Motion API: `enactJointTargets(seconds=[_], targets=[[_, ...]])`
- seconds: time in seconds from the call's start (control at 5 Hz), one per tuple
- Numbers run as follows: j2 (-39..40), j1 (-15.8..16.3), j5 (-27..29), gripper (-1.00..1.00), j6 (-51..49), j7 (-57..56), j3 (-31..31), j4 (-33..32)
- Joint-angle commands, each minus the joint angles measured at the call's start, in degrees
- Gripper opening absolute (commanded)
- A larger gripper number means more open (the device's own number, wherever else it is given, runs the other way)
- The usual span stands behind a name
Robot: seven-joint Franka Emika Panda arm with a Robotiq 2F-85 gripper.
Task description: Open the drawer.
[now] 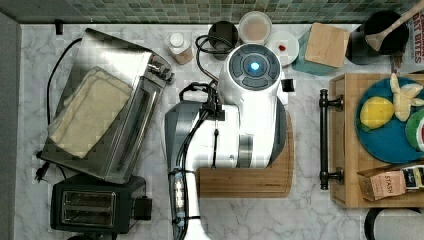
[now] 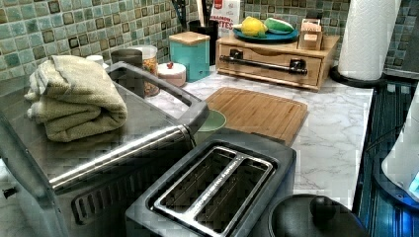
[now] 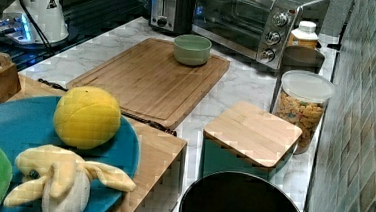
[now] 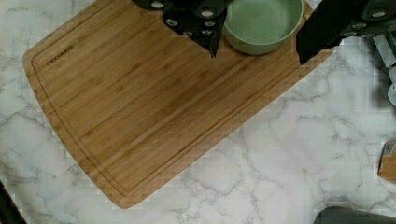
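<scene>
The drawer (image 2: 269,62) sits shut in its wooden box (image 1: 350,140) at the top view's right edge of the bench (image 1: 305,210), its front flush with the box and the long black bar handle (image 1: 324,139) standing off it on two posts. On the box rest a blue plate (image 1: 385,135) with a yellow lemon (image 1: 376,112) and a tea carton (image 1: 389,184). In front of the handle runs a strip of bare marble, open along its whole length, and beyond that strip lies the bamboo cutting board (image 4: 154,98), well apart from the drawer front. In the left view a paper towel roll (image 2: 368,37) stands just beside the box on the left view's right, and a teal canister (image 2: 189,54) with a wooden lid stands on the other side, so the room to either side of the drawer is tight while the room ahead of it is free.

The end effector (image 4: 257,44) hangs over the far end of the cutting board, above a green bowl (image 4: 263,23), with its two black fingers (image 4: 205,28) spread wide and nothing between them. It seems well short of the handle, though the arm's white body (image 1: 250,105) hides it from above
</scene>
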Motion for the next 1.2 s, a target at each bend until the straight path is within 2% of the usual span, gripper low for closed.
enactJointTargets(seconds=[0.2, 0.4, 0.6, 0.8, 1.0, 1.2], targets=[[0.01, 0.03, 0.22, 1.0, 0.01, -0.03, 0.08, -0.17], [-0.2, -1.87, 0.55, 1.0, -0.95, -10.05, -1.14, -1.38], [-1.92, -3.33, -3.61, 1.0, 2.87, -20.59, -2.25, -5.32], [-1.09, -8.78, -5.84, 1.0, 3.96, -29.03, -0.02, -5.47], [-0.45, -8.01, -8.65, 1.0, 7.63, -34.93, -3.27, -6.79], [-1.57, -9.92, -9.48, 1.0, 17.09, -40.26, -4.37, -11.97]])
